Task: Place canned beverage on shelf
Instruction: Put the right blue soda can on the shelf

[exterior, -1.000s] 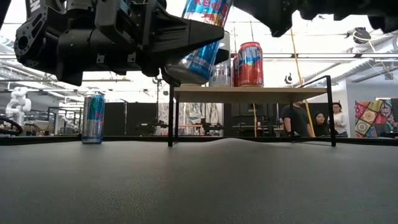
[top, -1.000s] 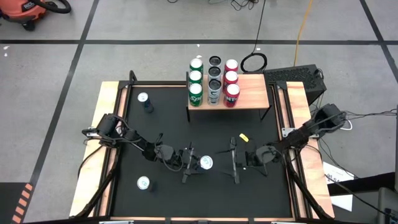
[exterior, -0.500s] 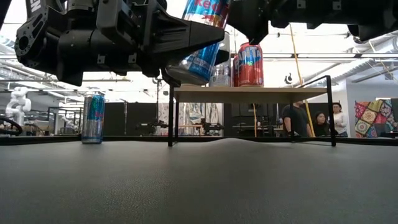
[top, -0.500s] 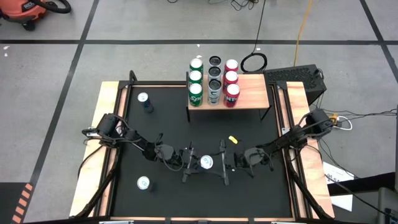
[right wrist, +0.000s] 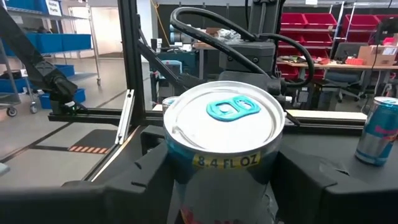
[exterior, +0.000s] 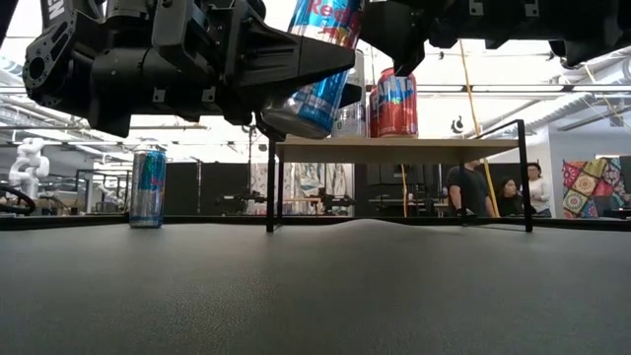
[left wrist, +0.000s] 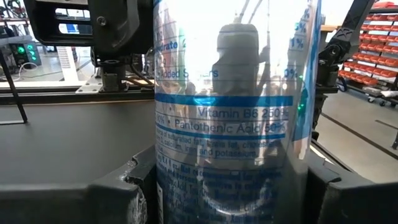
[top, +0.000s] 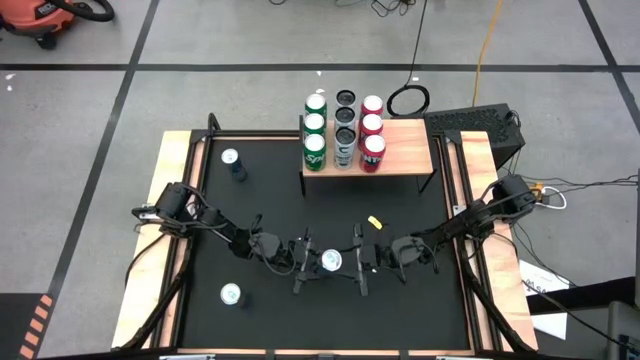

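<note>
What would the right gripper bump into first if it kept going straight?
The can, held up by the left gripper. The right gripper points straight at it, its jaws already either side of the can's top.

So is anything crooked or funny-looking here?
Yes: the blue can is tilted in mid-air above the mat, held between the left tool and right tool. The cans on the shelf stand upright in neat rows.

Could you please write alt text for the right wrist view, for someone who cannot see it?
A silver-topped can with a blue pull tab, marked 8.4 FL OZ, stands upright between the right gripper's two dark fingers, filling the middle of the picture. Behind it is the left arm with black cables, and another blue can stands farther off on the black mat.
</note>
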Motion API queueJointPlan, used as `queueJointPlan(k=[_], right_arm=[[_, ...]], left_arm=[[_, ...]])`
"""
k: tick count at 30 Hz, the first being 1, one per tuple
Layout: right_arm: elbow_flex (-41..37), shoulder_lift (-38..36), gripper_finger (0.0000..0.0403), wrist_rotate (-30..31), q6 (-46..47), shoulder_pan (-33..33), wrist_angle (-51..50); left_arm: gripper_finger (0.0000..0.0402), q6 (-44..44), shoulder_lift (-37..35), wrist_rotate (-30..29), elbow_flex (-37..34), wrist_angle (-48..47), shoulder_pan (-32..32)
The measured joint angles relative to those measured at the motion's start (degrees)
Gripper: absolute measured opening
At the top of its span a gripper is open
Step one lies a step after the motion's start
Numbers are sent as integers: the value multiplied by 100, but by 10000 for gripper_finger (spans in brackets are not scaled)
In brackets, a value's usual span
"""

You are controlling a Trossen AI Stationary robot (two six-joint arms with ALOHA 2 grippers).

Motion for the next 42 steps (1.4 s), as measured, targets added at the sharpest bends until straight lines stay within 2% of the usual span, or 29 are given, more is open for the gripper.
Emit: queueJointPlan(k=[8,14,22,28,34,38,42], right_arm=[[-2,-9,200,179,128,2,-77],[-5,-435,200,613,421,-1,-916],[-9,-1592,200,1015,871,-8,-2951],[-10,-2494,203,1410,1057,-13,-4237],[-10,-3513,204,1612,1045,-84,-5059],[-10,-4275,204,2005,1007,-406,-5862],[-10,-4956,204,2013,983,-910,-6381]], left_arm=[[232,-7,0,-83,2,-173,4],[260,-72,-2,-797,-36,-201,10],[321,-102,-50,-1179,-265,-274,0],[324,-111,-96,-1186,-310,-296,0],[324,-246,-111,-1201,-310,-452,0],[324,-249,-114,-1201,-310,-459,2],[325,-249,-114,-1293,-310,-456,7]])
